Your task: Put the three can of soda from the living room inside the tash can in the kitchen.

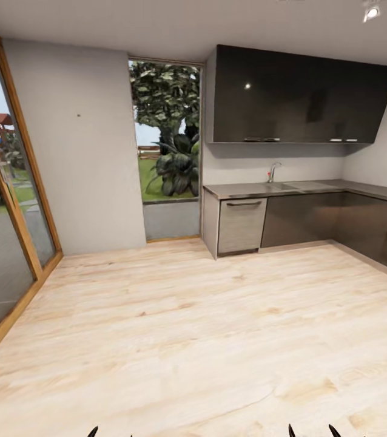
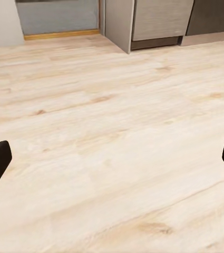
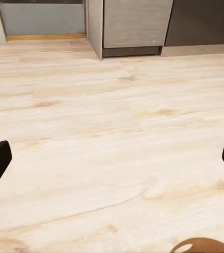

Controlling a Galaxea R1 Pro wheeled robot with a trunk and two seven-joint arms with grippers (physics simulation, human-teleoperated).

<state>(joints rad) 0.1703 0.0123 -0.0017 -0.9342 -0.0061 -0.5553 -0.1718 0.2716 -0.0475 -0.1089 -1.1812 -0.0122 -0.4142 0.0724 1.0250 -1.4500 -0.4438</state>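
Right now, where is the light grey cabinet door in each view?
Head view: door right of centre, below the counter's end.
Left wrist view: door far across the floor.
Right wrist view: door, likewise.
Shared landmark: the wooden strip beside it.

The kitchen counter [image 1: 315,189] runs along the far right wall (upper cabinets [image 1: 296,97] above it); a window [image 1: 166,130] lies to its left.

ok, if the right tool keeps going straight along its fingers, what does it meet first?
Probably bare wood floor; the right tool, open and empty, points down at it, well short of the grey cabinet. Depth is uncertain.
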